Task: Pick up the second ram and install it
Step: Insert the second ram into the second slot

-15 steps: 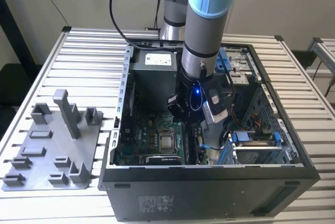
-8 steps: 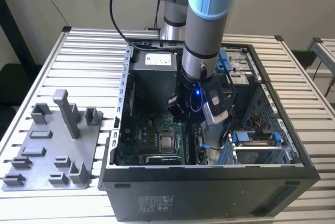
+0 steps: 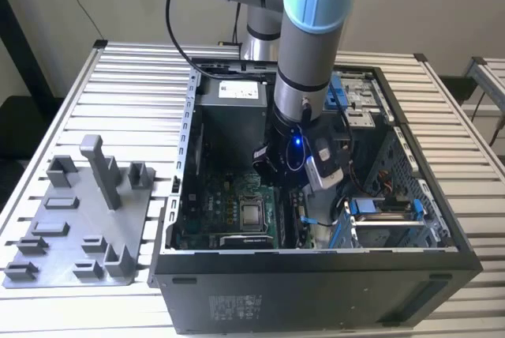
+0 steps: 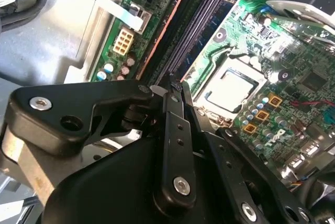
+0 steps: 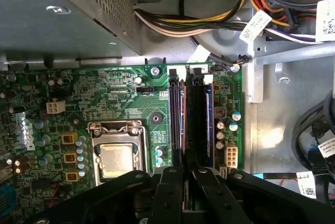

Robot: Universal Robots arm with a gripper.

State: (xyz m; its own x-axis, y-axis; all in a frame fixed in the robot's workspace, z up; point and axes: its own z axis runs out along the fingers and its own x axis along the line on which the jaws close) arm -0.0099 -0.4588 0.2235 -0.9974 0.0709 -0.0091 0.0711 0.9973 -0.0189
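Tool (image 5: 187, 179) down inside the PC case (image 3: 316, 291), fingers (image 5: 168, 192) nearly together, probably pinching the second ram (image 5: 189, 124) edge-on, hard to confirm. Stick sits upright in line with the memory slots (image 5: 180, 114), just beside the CPU socket (image 5: 116, 153), so it can seat. Holder tray (image 3: 79, 227) close beside the case on the table (image 3: 126, 77).
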